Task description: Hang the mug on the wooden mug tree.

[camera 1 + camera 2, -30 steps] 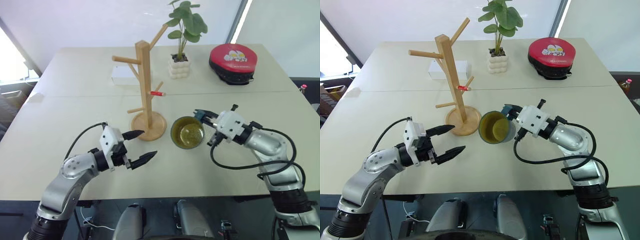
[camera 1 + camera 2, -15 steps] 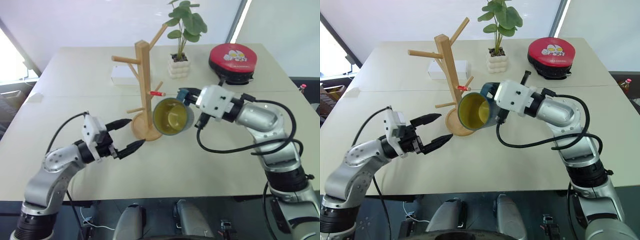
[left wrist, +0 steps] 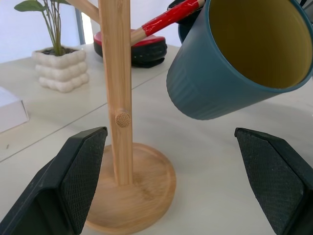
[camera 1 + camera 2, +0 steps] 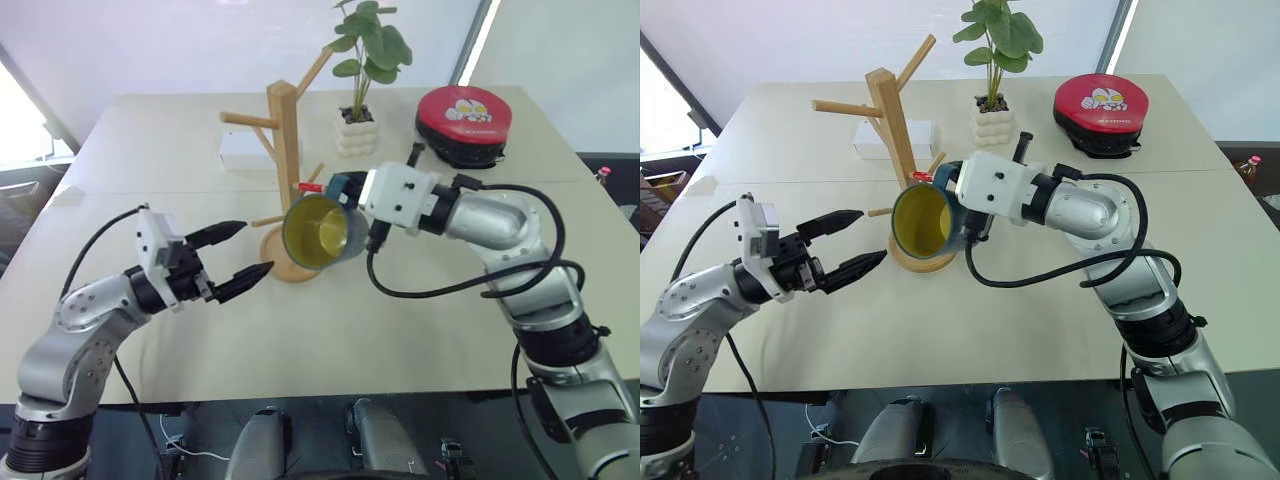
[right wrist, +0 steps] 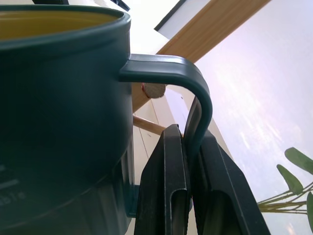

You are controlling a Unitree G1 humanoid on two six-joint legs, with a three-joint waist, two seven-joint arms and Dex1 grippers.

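My right gripper [image 4: 343, 188] is shut on the small handle [image 5: 194, 105] of the teal-blue mug [image 4: 318, 232], its two fingers [image 5: 166, 181] clamped around the loop. The mug hangs in the air, tipped on its side, its yellow-green inside facing me. It is just right of the wooden mug tree [image 4: 286, 150], above the round base [image 4: 290, 266]. The red-tipped peg [image 4: 312, 187] ends right by the handle; I cannot tell whether it enters the loop. My left gripper [image 4: 250, 250] stands open and empty, left of the base, pointing at it.
A green plant in a white ribbed pot [image 4: 358, 135] stands behind the tree. A red round case [image 4: 465, 120] lies at the back right and a white box [image 4: 240, 150] behind the tree at the left. The table's front edge [image 4: 330, 385] is near me.
The right gripper has carried the mug up and to the left, towards the tree's red-tipped peg. The left arm has drawn back to the left and risen a little, still open.
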